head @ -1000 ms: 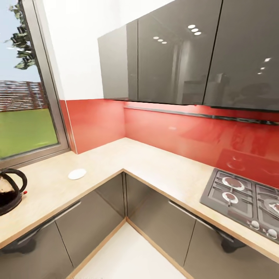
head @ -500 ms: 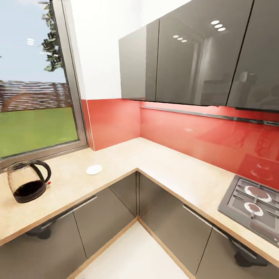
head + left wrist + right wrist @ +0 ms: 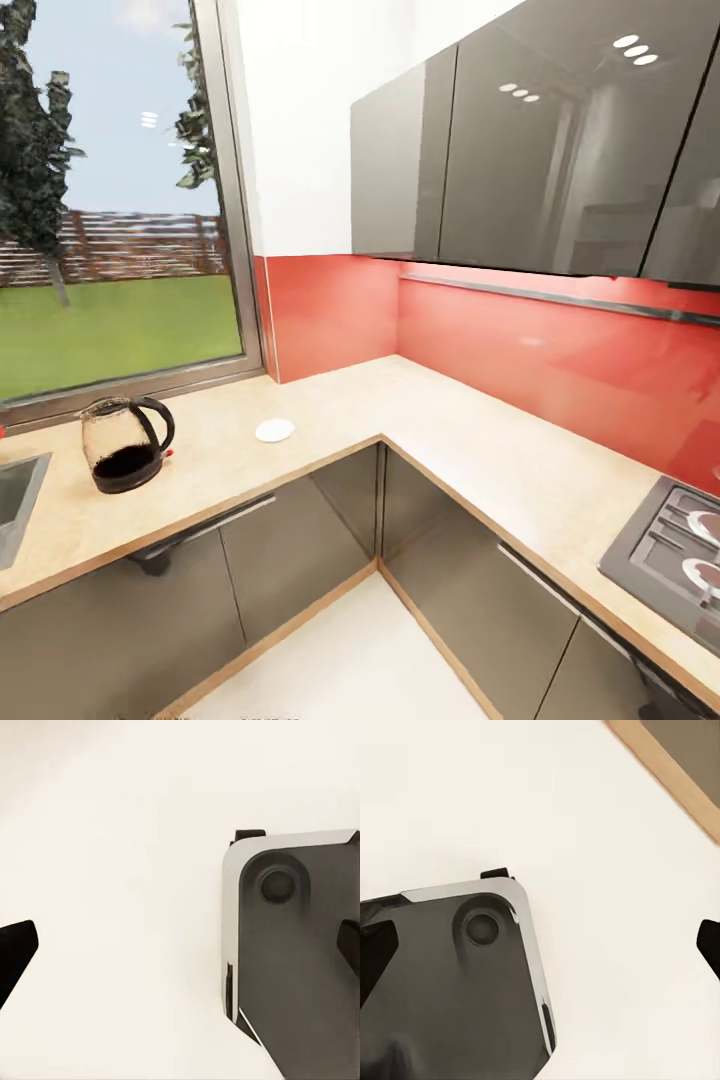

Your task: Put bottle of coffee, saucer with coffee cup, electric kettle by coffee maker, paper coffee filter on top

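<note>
A glass electric kettle point(image 3: 125, 446) with a black handle and dark base stands on the beige countertop point(image 3: 440, 440) below the window. A small flat white disc point(image 3: 275, 430) lies to its right near the counter's corner; I cannot tell whether it is the saucer or the paper filter. In the left wrist view my left gripper point(image 3: 182, 952) is open over pale floor, its dark fingertips point(image 3: 15, 956) far apart with nothing between them. My right gripper point(image 3: 542, 949) is likewise open, beside the robot's grey base point(image 3: 450, 982). The coffee maker, bottle and cup are out of view.
A sink point(image 3: 15, 500) cuts into the counter at the far left. A gas hob point(image 3: 675, 545) sits at the right. Grey wall cabinets point(image 3: 540, 150) hang over the red backsplash, and grey base cabinets point(image 3: 300, 540) enclose a pale floor corner point(image 3: 340, 660).
The head camera has turned left, so the whole picture slid right: the kettle and disc sit further right, the sink has come into view, and most of the hob has left. Nothing on the counter moved.
</note>
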